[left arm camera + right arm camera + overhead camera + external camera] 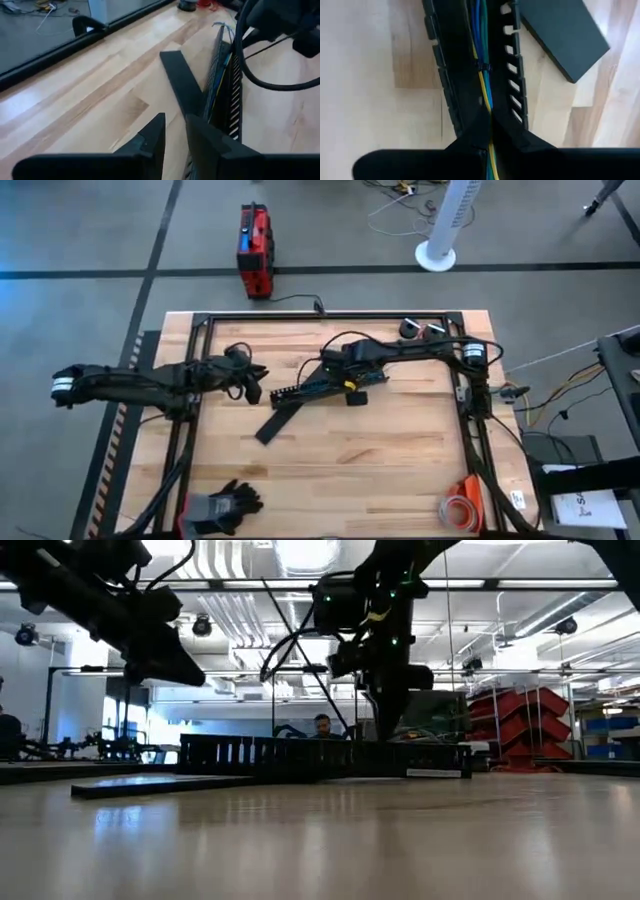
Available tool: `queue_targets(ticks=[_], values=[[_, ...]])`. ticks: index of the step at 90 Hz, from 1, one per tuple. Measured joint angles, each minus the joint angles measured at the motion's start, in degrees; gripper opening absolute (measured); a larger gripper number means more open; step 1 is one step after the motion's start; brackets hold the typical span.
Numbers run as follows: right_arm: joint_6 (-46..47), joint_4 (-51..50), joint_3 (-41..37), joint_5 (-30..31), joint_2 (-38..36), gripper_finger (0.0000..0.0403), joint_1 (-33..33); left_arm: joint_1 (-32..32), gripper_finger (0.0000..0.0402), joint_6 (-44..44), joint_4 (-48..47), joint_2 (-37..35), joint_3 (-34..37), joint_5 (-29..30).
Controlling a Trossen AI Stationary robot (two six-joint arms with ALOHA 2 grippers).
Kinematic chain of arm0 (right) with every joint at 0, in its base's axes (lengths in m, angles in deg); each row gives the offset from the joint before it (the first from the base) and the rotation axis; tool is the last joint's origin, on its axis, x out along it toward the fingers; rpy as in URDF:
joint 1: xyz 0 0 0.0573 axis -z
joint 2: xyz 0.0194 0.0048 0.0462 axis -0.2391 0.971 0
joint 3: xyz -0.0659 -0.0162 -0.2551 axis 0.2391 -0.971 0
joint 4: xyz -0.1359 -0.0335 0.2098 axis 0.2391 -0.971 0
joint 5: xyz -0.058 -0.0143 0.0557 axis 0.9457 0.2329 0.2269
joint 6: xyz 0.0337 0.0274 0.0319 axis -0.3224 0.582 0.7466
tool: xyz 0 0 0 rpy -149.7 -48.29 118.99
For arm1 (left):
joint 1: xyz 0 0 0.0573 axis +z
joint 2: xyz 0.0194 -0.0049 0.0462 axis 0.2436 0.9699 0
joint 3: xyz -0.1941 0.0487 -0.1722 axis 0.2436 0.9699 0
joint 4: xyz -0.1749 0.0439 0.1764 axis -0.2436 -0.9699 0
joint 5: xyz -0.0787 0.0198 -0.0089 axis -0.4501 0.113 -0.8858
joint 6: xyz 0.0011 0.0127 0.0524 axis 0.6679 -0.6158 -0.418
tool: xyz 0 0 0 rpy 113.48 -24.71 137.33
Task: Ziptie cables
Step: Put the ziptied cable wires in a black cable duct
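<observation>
1. My right gripper [489, 119] is down in the slotted duct [325, 383], mid-table, slightly toward the far edge
2. Right jaws: pinched narrow on the cables [481, 45]; the yellow wire runs straight between my fingertips [470, 137]
3. The cables lie lengthwise in the duct's channel, between its two toothed walls. I see blue, green and yellow strands packed side by side
4. A thin black tie [483, 66] crosses the bundle a little ahead of my right fingertips. I can't tell how tight it sits
5. In the low view my right arm drops from above, with the gripper tip at the duct's top edge
6. My left gripper [175, 122] is over the table, on the left side and close to the duct's left end. In the low view it hangs well above the wood
7. Left jaws: narrow gap, nothing between them
8. The left wrist camera looks along the duct; the bundle's far end sticks out there with loose pale strands fanned apart
9. A flat black lid strip [277, 423] lies on the table [400, 470], angled, with one end just beside the duct's near-left end
10. A pair of black gloves [228, 505] sits at the near-left corner, and an orange holder with a coil [460, 505] at the near-right corner. Both are well apart from the work
11. A person [322, 725] sits in the room behind the duct, seen in the low view
</observation>
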Motion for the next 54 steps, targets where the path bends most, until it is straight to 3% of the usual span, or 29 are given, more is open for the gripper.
queue_targets(ticks=[28, 41, 54], values=[[4.65, -1.36, -0.02, -0.37, 0.36, 0.0000, 0.07, 0.01, 0.0062, -0.72, 0.31, 0.75, -0.53, 0.06], [4.74, -1.40, -0.02, -6.06, 1.46, 0.0000, 1.01, 0.00, 0.0063, -0.72, 0.45, 0.94, -0.53, 0.09], [4.50, 0.51, -0.04, -4.11, 1.86, 0.0000, 1.11, 0.00, 0.0066, -0.72, 0.64, 0.94, -0.53, 0.09]])
